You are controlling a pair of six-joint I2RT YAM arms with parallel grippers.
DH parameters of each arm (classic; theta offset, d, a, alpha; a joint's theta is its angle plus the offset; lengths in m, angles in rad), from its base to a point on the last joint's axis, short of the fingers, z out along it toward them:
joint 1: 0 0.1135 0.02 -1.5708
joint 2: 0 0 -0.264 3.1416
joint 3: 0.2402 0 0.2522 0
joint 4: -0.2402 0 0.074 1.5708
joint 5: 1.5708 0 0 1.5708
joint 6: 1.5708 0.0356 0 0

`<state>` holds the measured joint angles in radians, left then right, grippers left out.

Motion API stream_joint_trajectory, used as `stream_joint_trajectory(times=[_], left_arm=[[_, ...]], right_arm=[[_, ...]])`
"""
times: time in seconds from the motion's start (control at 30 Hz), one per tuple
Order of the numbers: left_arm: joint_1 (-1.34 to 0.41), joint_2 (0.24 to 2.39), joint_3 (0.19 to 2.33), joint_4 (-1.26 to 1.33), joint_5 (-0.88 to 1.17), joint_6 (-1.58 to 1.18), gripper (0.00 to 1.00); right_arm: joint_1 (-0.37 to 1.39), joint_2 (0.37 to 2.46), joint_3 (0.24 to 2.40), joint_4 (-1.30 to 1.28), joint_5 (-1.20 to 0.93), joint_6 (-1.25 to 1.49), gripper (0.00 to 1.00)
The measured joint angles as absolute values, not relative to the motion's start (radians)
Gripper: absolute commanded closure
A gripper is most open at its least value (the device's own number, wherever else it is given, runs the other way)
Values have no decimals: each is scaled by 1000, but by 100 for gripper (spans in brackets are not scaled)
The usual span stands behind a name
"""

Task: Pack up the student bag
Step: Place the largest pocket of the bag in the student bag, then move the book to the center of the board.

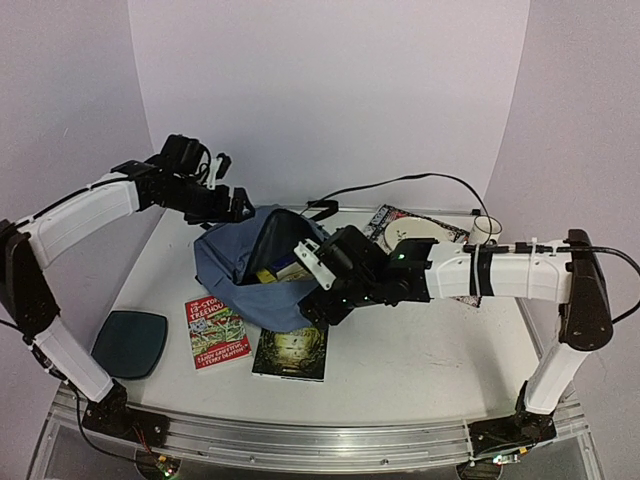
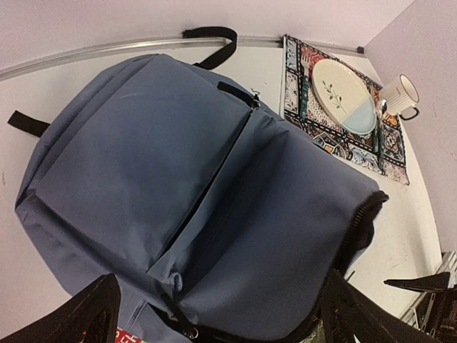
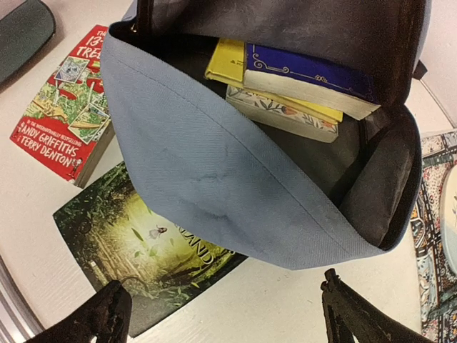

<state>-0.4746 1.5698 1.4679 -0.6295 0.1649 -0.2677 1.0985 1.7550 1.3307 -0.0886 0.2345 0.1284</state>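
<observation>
The student bag (image 1: 235, 262) lies on the white table (image 1: 420, 360), its mouth facing the right arm. In the right wrist view the student bag (image 3: 214, 171) gapes, with a yellow book (image 3: 227, 61), a blue book (image 3: 307, 71) and a floral book (image 3: 285, 114) stacked inside. My right gripper (image 3: 232, 318) is open just outside the bag's lower lip, partly over the green-covered book, holding nothing. My left gripper (image 2: 221, 321) hovers open over the bag's front pocket (image 2: 214, 186). In the top view the left gripper (image 1: 240, 208) is at the bag's far edge and the right gripper (image 1: 315, 295) at its mouth.
A red book (image 1: 217, 332) and a green-covered book (image 1: 291, 350) lie on the table in front of the bag. A dark teal pad (image 1: 130, 342) sits at the left front. Behind the right arm are a patterned placemat (image 2: 314, 128), a plate (image 2: 343, 96) and a mug (image 2: 400, 93).
</observation>
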Motion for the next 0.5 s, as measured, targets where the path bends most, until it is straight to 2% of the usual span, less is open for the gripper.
stream_joint_trajectory(times=[0.27, 0.4, 0.5], left_arm=[[-434, 1310, 1252, -637, 60, -428, 3], [-416, 1296, 1145, -657, 22, -497, 12], [-415, 1347, 1070, -669, 16, -532, 15]], right_arm=[[1098, 1754, 1330, -90, 183, 245, 7], [1098, 1763, 1334, -89, 166, 289, 10], [1098, 1776, 1336, -90, 156, 317, 11]])
